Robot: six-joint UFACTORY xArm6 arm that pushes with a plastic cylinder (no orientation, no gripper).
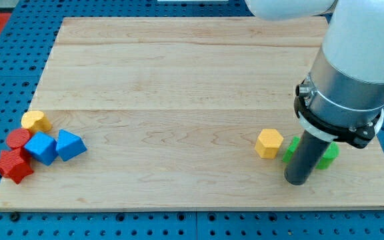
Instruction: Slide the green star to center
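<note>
Tool: plain rod, nothing to grip; tip hides green star. Risk: yellow block gets shoved along bench.

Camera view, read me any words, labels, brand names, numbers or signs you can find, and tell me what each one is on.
None: no readable text shows anywhere in this view.
Wooden board: bare grain, no print.
Blocks: yellow hexagon, green star, and the yellow, red and blue blocks at the view's left carry no marks.
Arm housing and my tip, in front of the green star: no label visible.
</note>
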